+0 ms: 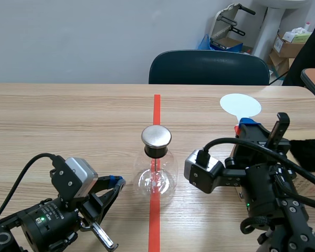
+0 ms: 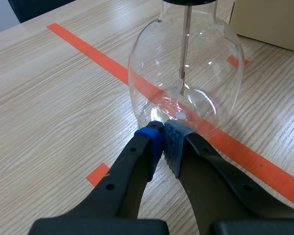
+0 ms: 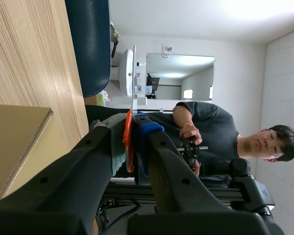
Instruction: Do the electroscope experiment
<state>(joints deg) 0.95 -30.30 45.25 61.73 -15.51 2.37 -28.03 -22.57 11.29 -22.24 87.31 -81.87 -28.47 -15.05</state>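
The flask (image 1: 156, 176) stands mid-table on the tape line. The left gripper (image 2: 162, 133), closed on nothing, sits just left of it. The right gripper (image 3: 131, 132) clamps the disc (image 1: 240, 105), right of the flask. The next move, I judge, brings the disc to the cap (image 1: 156, 136)

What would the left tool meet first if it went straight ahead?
The glass flask, low on its bulb. The shut left tool points right at it, seemingly almost touching, though depth is unclear.
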